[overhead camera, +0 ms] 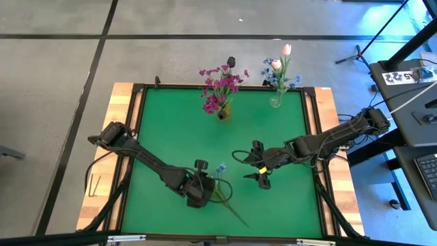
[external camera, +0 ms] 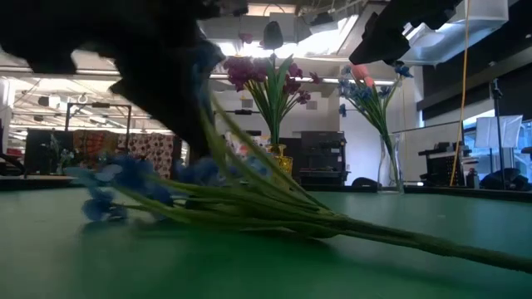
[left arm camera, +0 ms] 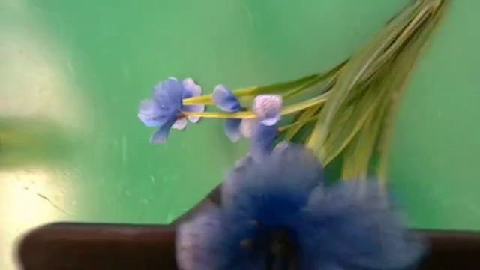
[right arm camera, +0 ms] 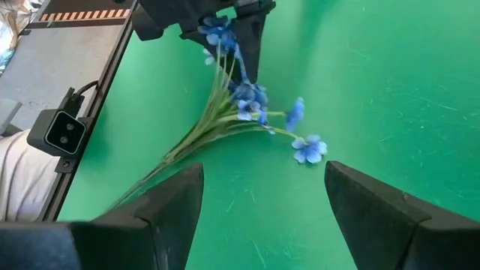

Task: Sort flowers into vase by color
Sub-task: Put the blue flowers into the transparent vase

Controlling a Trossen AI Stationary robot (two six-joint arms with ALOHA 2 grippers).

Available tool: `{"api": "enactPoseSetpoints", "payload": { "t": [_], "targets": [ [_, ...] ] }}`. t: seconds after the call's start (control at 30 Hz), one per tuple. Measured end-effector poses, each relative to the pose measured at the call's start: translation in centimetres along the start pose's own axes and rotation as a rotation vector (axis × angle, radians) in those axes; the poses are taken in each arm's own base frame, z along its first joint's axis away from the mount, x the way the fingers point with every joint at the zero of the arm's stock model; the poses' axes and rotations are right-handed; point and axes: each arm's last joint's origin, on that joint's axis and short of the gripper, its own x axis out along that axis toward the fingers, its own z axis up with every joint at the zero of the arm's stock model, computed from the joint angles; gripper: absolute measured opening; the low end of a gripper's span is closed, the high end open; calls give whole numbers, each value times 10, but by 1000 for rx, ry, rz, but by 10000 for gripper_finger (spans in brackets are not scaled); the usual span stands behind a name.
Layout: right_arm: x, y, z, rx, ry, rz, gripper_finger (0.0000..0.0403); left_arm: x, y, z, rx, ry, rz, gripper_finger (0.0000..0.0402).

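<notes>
A blue spray, lying on the green mat, is gripped by the left gripper, while the right gripper, just beside it, is held spread open.

Counter — green mat in a dark frame, light wood edging on both sides. Far edge: a small vase of magenta sprays and, well apart to one side, a clear glass vase holding blue sprays and pale tulips. Near edge — one blue spray lying flat, stems trailing toward the front.
</notes>
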Motion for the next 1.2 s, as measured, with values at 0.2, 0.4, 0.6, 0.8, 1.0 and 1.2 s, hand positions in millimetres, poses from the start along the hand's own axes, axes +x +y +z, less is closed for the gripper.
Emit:
{"api": "enactPoseSetpoints", "payload": {
  "t": [0.2, 0.4, 0.6, 0.8, 1.0, 1.2],
  "targets": [
    [0, 0, 0, 0, -2, -7, 276, -12, 4, 13, -6, -25, 41, 7],
    [0, -1, 0, 6, -8, -25, 276, -36, 15, 33, -1, -45, 164, 1],
    [17, 2, 3, 39, -45, -13, 276, -67, 27, 57, -27, -111, 265, 1],
    [44, 3, -3, 90, -27, -17, 276, -92, 37, 74, -37, -180, 326, 0],
    [55, 3, -3, 137, -59, -27, 276, -105, 44, 82, -14, -215, 428, 0],
    [51, 3, 2, 143, -112, -43, 276, -113, 49, 87, -21, -240, 490, 0]
  ]
}}
